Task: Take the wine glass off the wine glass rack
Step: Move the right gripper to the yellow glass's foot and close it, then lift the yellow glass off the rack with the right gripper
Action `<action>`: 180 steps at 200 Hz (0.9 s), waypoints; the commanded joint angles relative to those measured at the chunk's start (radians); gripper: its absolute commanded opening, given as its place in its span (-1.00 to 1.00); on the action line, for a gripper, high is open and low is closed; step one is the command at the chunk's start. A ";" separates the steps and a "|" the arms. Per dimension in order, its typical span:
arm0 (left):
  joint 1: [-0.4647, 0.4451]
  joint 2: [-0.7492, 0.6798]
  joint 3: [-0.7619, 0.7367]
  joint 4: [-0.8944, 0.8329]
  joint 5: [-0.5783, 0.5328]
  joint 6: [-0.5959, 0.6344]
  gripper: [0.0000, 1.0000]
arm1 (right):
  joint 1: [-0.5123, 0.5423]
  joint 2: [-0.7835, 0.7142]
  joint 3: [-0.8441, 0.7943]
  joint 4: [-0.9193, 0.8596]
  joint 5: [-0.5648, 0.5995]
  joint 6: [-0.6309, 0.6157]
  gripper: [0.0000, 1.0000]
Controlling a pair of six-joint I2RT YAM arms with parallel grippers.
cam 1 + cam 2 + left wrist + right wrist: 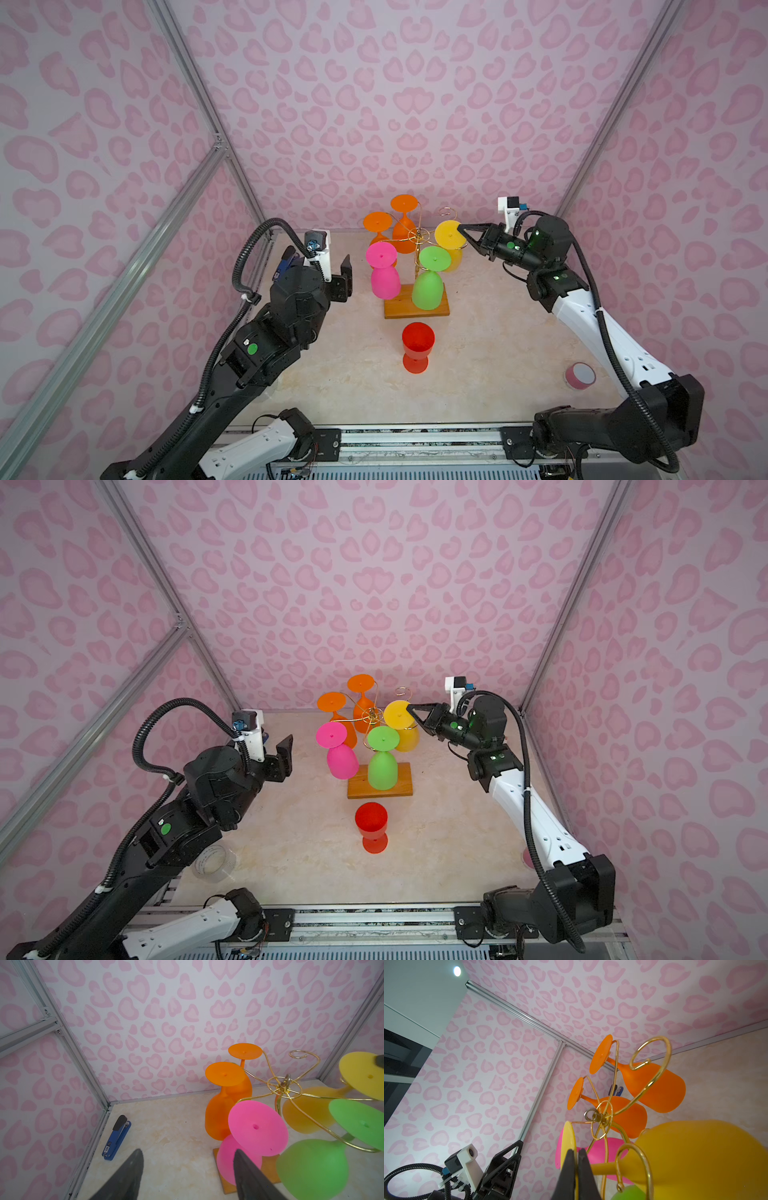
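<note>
Right gripper (577,1150): jaws pinched tight on the rim of the flat foot disc of the yellow frosted plastic wine glass (448,235). The glass hangs upside down, stem caught in a curled arm of the thin gold wire wine glass rack (417,237), on the rack's right in both top views. Not yet off.

Left gripper (188,1150): jaws wide apart, holding nothing, hovering just beside the inverted pink plastic glass (385,282).

Judgement: you're at the extraction step. The grip is on the disc edge only, a thin purchase, so expect slip or twist if you pull hard. Slide the foot outward along the wire arm toward the open end of the curl, stem kept in line w/ the slot. Don't lift first; the curl would likely catch.

Go slow. The rack looks light and could tip or drag, and the inverted green plastic glass (427,291) hangs just beside the yellow one. Consider steadying the honey-brown wooden base (395,311) w/ the left gripper.

A red plastic glass (417,340) stands upright on the pale marble-look table (498,353) in front of the rack. Set down clear of it.
</note>
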 commanded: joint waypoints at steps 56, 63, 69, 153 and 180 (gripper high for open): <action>0.006 -0.007 -0.007 0.014 0.004 -0.014 0.41 | -0.007 0.082 0.067 0.055 0.018 -0.017 -1.00; 0.006 -0.006 -0.007 0.014 0.005 -0.014 0.41 | -0.011 0.086 0.068 0.055 0.023 -0.017 -1.00; 0.007 -0.008 -0.008 0.014 0.005 -0.013 0.41 | -0.017 0.089 0.070 0.058 0.025 -0.016 -1.00; 0.009 -0.012 -0.021 0.016 0.032 -0.026 0.41 | -0.162 0.039 0.031 0.092 0.039 0.013 -1.00; 0.015 -0.022 -0.024 0.046 0.134 -0.027 0.41 | -0.244 -0.062 -0.014 0.101 0.052 0.015 -1.00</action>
